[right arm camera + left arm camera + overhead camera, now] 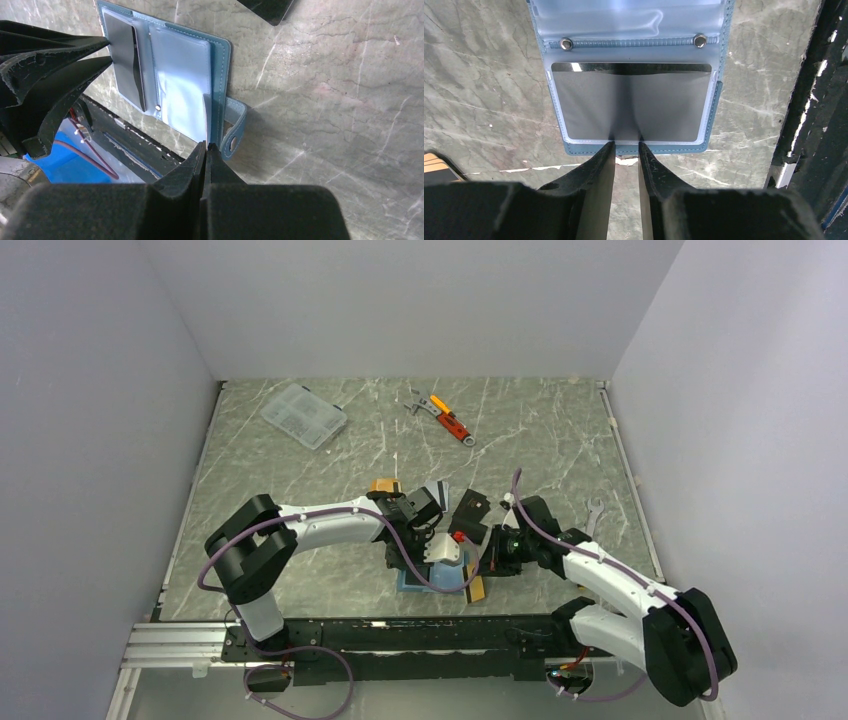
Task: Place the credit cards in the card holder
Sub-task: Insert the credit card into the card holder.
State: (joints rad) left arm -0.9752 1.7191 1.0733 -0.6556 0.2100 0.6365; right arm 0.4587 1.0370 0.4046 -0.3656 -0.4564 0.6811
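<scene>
White walls box in a green marbled worktop (560,440), and the card holder (182,75) lies open on it at the near edge, between the two arms. A silver-grey card (589,105) sits flat under the clear pocket of one half. From these views it looks fully seated.

The left gripper (626,146) has its fingers a narrow slit apart. The tips rest at the holder's outer rim, at the middle of that card's long side, and nothing shows between them. The right gripper (206,147) is pressed together on a thin card, seen edge-on over the holder's other end, beside the snap strap (236,125).

The holder's fold runs crosswise to the left gripper's reach, so any further card has to go in with its long axis parallel to that fold.

The orange-gold card (476,587) at the holder's near right corner is the one held in the right gripper. Another orange-gold card (383,485) lies beyond the left arm's wrist, and dark cards lie to the right of it, slightly nearer the front. With the right arm occupied, the left gripper is probably the one to fetch the next card, and the corner card is already in the right gripper.

A clear organiser box (303,415), an orange-handled tool (450,420) and a wrench (592,512) lie well apart from all this.
</scene>
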